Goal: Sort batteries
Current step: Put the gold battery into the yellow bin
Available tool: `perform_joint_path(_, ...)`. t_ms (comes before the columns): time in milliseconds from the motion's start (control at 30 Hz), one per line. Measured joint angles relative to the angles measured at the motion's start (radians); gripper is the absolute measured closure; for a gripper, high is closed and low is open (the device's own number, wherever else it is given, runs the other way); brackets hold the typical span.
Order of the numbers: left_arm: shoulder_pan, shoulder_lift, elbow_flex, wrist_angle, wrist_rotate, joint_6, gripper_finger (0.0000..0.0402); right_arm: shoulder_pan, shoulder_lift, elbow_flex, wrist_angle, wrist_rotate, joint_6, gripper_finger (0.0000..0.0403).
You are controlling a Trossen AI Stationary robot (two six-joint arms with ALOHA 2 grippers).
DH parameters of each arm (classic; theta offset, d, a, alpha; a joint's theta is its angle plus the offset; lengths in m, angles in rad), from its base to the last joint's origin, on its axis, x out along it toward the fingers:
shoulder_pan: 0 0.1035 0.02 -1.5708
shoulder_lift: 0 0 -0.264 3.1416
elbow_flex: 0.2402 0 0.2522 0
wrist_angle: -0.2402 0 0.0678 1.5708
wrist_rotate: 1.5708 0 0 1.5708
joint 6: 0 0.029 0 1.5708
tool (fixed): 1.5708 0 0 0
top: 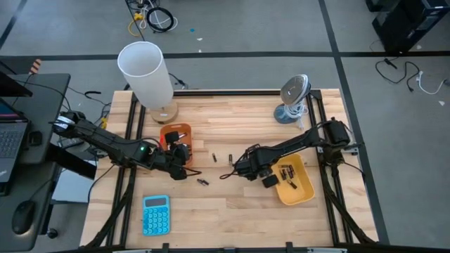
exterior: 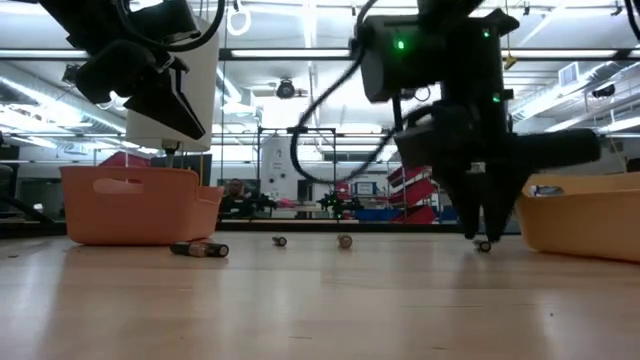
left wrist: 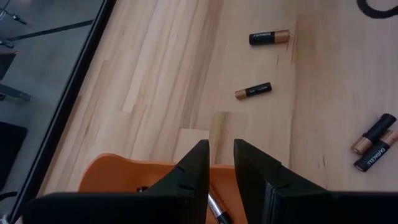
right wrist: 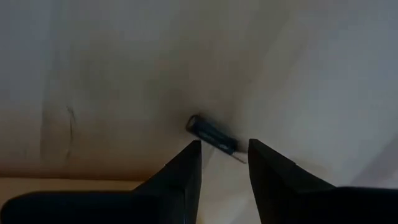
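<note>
Your right gripper (right wrist: 224, 165) hangs low over the worktop (top: 232, 211) just beside the yellow tray (top: 301, 195), jaws parted around a dark battery (right wrist: 210, 132) without clamping it. Your left gripper (left wrist: 221, 163), slightly parted and empty, hovers over the orange tray (left wrist: 118, 177).

We see black batteries (left wrist: 269, 37) with copper ends on the pale wood-grain table (top: 232, 204), an orange tray (top: 176, 131), a yellow tray (top: 304, 195), a turquoise calculator (top: 155, 214), a white cylinder (top: 146, 72) and dark arms with a green light
</note>
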Motion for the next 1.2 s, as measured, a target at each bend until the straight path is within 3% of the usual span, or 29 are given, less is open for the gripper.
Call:
perform_joint_path(433, 0.000, 0.000, 0.000, -0.003, 0.000, 0.000, 0.0325, 0.015, 0.051, 0.004, 0.007, -0.016, -0.001, 0.0296)
perform_joint_path(733, 0.000, 0.000, 0.000, 0.000, 0.000, 0.000, 0.0325, 0.004, 0.056, 0.033, 0.024, -0.039, -0.024, 0.0390)
perform_joint_path(1033, 0.000, 0.000, 0.000, 0.000, 0.000, -0.002, 0.0325, 0.001, 0.056, 0.043, 0.033, -0.010, 0.038, 0.0396)
perform_joint_path(1200, 0.000, 0.000, 0.000, 0.001, 0.000, -0.004, 0.0325, 0.003, 0.044, 0.113, 0.003, 0.018, 0.067, 0.0399)
